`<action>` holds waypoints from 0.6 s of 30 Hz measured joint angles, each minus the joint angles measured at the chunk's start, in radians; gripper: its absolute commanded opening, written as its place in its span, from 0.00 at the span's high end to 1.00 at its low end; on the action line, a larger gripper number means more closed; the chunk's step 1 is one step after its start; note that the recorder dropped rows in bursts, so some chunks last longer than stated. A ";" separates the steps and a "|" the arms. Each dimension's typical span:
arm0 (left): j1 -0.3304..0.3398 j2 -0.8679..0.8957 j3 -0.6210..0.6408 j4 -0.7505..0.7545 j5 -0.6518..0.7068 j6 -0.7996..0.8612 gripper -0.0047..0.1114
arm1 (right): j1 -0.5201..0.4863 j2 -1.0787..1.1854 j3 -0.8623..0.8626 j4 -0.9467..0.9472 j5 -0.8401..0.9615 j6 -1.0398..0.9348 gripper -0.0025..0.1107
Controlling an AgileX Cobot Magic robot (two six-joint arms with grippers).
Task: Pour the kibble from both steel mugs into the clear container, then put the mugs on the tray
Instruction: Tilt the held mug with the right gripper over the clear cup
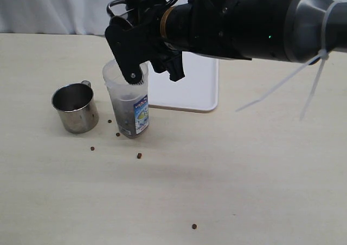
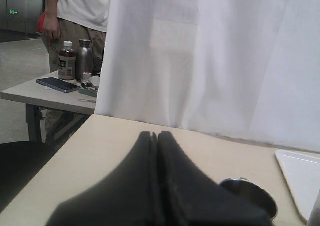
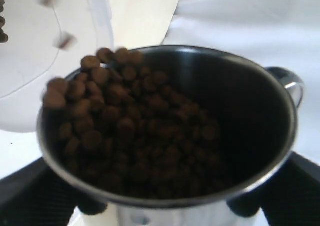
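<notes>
Mug (image 1: 75, 107) empty, on table (image 1: 244, 174). Right gripper (image 1: 154, 66), jaws wide, clamps second mug (image 3: 250, 111), pouring into container (image 1: 127, 101). Left gripper (image 2: 157, 136) closed, empty. Tray (image 1: 190, 93) step pending.

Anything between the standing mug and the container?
Exterior view: two stray pellets by the container foot, otherwise bare table; standing mug sits apart.

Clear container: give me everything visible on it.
The clear container is a tall, slightly tapered translucent plastic cylinder, open-topped, with a blue-and-white label low on its side. It stands upright on the table, kibble filling its lower part. The right gripper hangs over its rim; whether they touch cannot be told.
</notes>
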 measured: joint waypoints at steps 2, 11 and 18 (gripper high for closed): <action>0.000 0.000 0.000 0.000 0.000 0.000 0.96 | 0.000 0.000 0.000 -0.004 0.000 -0.004 0.93; 0.000 0.000 0.000 0.000 0.000 0.000 0.96 | 0.000 0.000 0.000 -0.045 0.000 -0.011 0.93; 0.000 0.000 0.000 0.000 0.000 0.000 0.96 | 0.000 0.000 0.000 -0.069 -0.002 -0.011 0.93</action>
